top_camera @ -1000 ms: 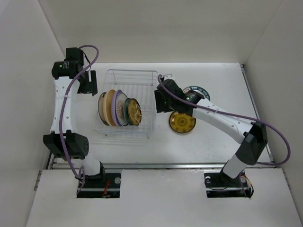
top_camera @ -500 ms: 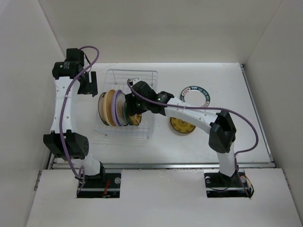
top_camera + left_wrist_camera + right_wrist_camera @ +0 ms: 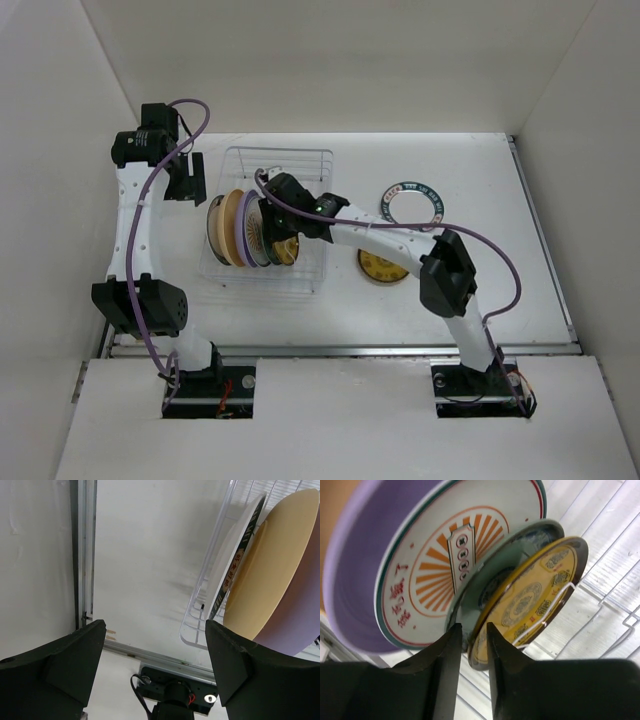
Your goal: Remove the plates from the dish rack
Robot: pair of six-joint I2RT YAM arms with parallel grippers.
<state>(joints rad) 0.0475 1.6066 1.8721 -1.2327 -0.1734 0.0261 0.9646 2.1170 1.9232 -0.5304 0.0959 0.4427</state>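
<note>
The dish rack [image 3: 300, 165] holds a row of upright plates [image 3: 240, 228]. In the right wrist view they are, from the far side, lavender [image 3: 350, 580], white with orange-red design [image 3: 435, 565], teal-blue [image 3: 490, 580] and yellow-brown [image 3: 530, 595]. My right gripper [image 3: 272, 215] is over the rack; its fingers [image 3: 474, 630] stand narrowly open astride the yellow-brown plate's rim. My left gripper [image 3: 185, 180] is open and empty left of the rack [image 3: 200, 615], beside the tan plate [image 3: 270, 565] and the green-rimmed plate [image 3: 240, 565].
Two plates lie flat on the table right of the rack: a yellow patterned one [image 3: 383, 266] and a teal-rimmed white one [image 3: 410, 203]. White walls close in the table on the left, back and right. The rack's far end has no plates.
My right gripper has swung left from beside the yellow plate on the table into the rack, down to the nearest upright plate. The left arm has not moved.
</note>
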